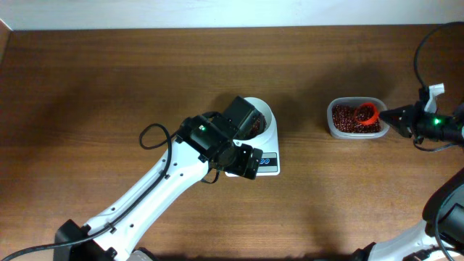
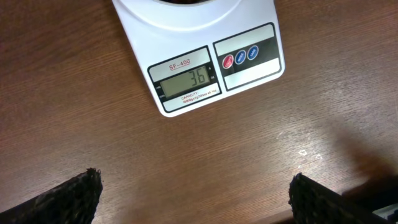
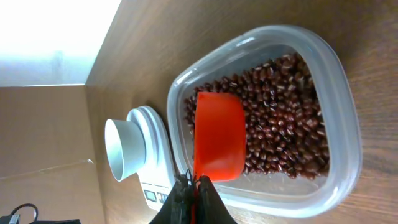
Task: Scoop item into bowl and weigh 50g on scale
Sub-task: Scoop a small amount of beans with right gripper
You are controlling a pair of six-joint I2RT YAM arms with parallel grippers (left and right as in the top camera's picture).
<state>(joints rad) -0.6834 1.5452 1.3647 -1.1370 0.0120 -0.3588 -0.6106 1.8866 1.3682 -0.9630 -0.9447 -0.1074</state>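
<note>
Student: Right gripper point(image 3: 189, 190), nearest its lens: why are the jaws pressed together?

Tutor: They pinch the handle of the orange scoop point(image 3: 217, 134). Held this way, the cup reaches forward over the beans point(image 3: 280, 118) inside the clear tub point(image 3: 345, 124), placed, it seems, to dig another load.

Student: And beyond the tub?

Tutor: The white bowl point(image 3: 124, 149) sits on the scale point(image 3: 155, 124), well apart from the tub, so each load is weighed as it lands. In the overhead view some dark beans appear to lie in the bowl, though the left arm hides most of it.

Student: Left gripper point(image 2: 196, 196): why spread wide, holding nothing?

Tutor: It hovers over the bare table point(image 2: 93, 137) just in front of the scale. Its camera therefore faces the display point(image 2: 186, 78), which reads 36. Judged against fifty, more beans are needed. A small scoopful seems wise, since overshooting is the risk.
</note>
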